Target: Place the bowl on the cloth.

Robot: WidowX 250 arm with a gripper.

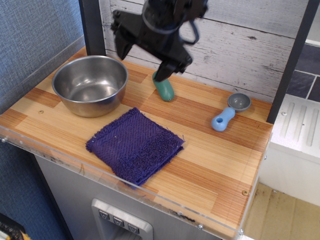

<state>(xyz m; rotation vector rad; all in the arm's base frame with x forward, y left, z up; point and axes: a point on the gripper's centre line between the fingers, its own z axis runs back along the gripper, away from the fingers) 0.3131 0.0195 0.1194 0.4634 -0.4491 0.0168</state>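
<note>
Approach step, judged: jaws (146, 56) spread wide, empty, above surface (210, 150); bowl (90, 85) below-left, ungrasped; cloth (134, 145) nearer, bare; next, presumably descent onto bowl rim.

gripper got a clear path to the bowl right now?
Probably yes. The gripper hangs open above the counter, just right of the bowl, holding nothing. Nothing sits between them; the green object and the cloth lie off to the side.

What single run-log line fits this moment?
gripper: open, raised right of bowl | bowl: on counter, ungrasped | cloth: bare
</note>
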